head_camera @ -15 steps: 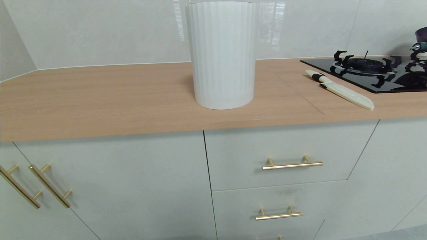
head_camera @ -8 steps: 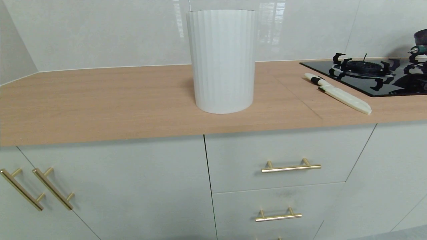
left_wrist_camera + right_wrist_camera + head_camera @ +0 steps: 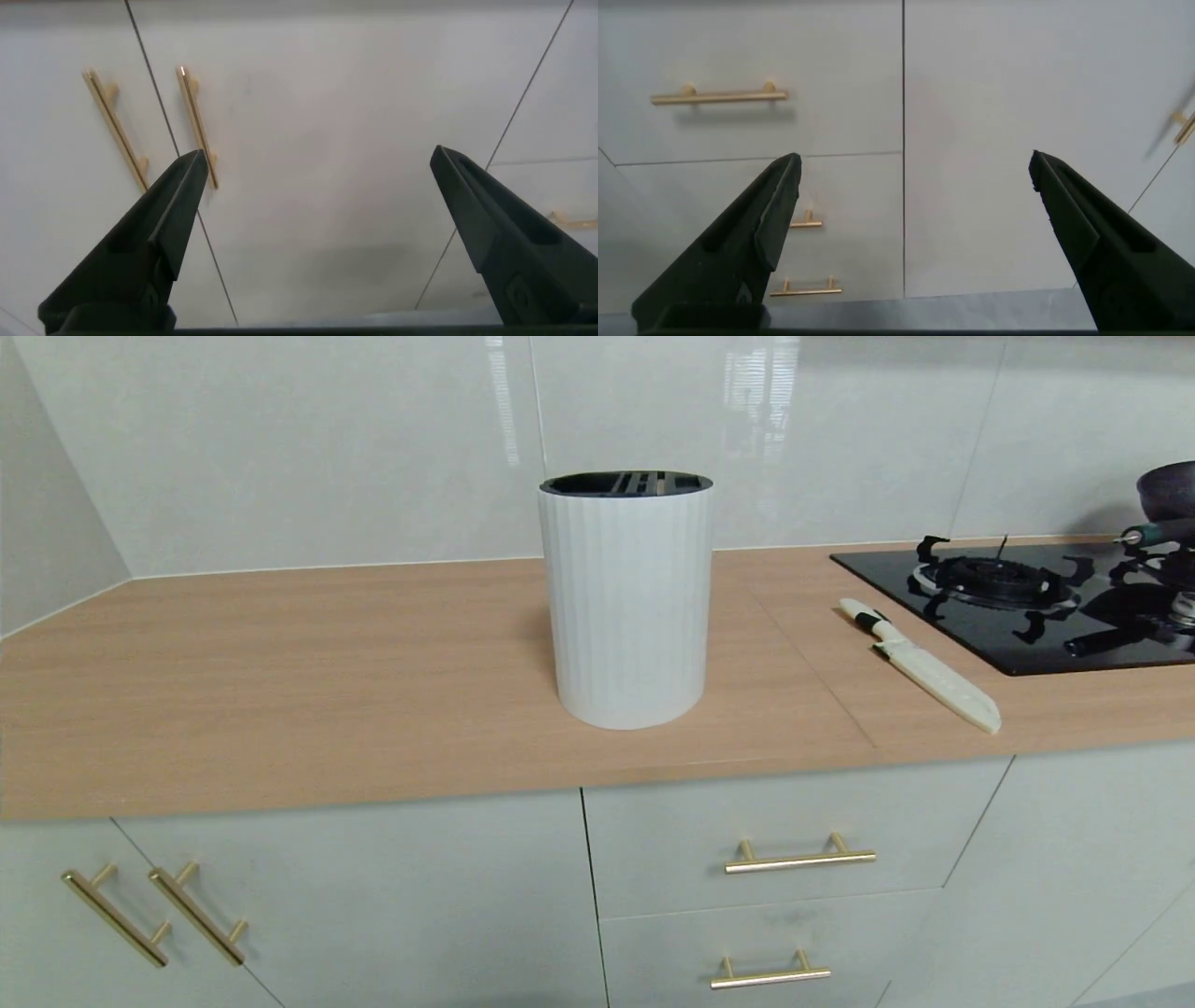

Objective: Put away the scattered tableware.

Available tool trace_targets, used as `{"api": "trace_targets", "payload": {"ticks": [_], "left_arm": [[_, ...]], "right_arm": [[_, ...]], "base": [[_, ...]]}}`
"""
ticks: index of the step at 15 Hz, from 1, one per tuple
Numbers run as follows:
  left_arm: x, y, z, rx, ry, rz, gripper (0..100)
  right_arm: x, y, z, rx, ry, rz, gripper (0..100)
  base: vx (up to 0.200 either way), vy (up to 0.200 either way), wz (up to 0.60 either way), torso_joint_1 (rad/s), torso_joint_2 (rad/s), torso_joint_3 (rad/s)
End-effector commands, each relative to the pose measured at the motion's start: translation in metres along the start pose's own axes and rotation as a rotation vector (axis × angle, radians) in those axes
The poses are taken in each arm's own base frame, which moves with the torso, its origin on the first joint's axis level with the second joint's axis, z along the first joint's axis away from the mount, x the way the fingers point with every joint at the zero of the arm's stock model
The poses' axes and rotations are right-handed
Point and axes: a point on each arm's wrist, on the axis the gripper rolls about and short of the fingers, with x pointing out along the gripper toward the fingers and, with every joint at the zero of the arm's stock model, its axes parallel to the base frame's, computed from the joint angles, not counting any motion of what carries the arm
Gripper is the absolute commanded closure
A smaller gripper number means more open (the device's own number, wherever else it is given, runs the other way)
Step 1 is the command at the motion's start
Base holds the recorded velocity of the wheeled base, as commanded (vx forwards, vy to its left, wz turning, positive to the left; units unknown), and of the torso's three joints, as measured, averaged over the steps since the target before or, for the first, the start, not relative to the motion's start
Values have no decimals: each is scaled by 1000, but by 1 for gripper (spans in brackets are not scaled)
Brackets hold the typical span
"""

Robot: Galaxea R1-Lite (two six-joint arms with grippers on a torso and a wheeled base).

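Observation:
A cream-bladed knife [image 3: 920, 663] with a black-and-cream handle lies flat on the wooden counter [image 3: 280, 672], right of centre, its tip toward the counter's front edge. A tall white ribbed holder [image 3: 627, 602] with a black slotted top stands upright at the counter's middle. My left gripper [image 3: 318, 163] is open with nothing between its fingers, facing white cabinet doors below the counter. My right gripper [image 3: 915, 168] is open too, also empty, facing the drawer fronts.
A black gas hob [image 3: 1018, 602] sits at the counter's right end, with a dark pan [image 3: 1167, 490] at the far right. Gold bar handles [image 3: 800, 859] are on the drawers and on the left cabinet doors [image 3: 154, 915]. A tiled wall backs the counter.
The head camera has risen or tilted: the whole picture has shifted down, and the holder's slotted top now shows. Knife and holder have not moved on the counter.

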Motion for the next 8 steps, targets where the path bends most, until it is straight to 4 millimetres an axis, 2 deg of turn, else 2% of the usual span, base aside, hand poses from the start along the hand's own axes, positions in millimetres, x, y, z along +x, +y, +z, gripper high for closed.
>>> {"api": "trace_targets", "payload": {"ticks": [1, 8], "left_arm": [[0, 0, 0, -1, -1, 0, 0], [0, 0, 0, -2, -1, 2, 0]], "right_arm": [[0, 0, 0, -1, 1, 1, 0], [0, 0, 0, -1, 1, 1, 0]], "base": [[0, 0, 0, 129, -461, -325], [0, 0, 0, 168, -478, -315]]}}
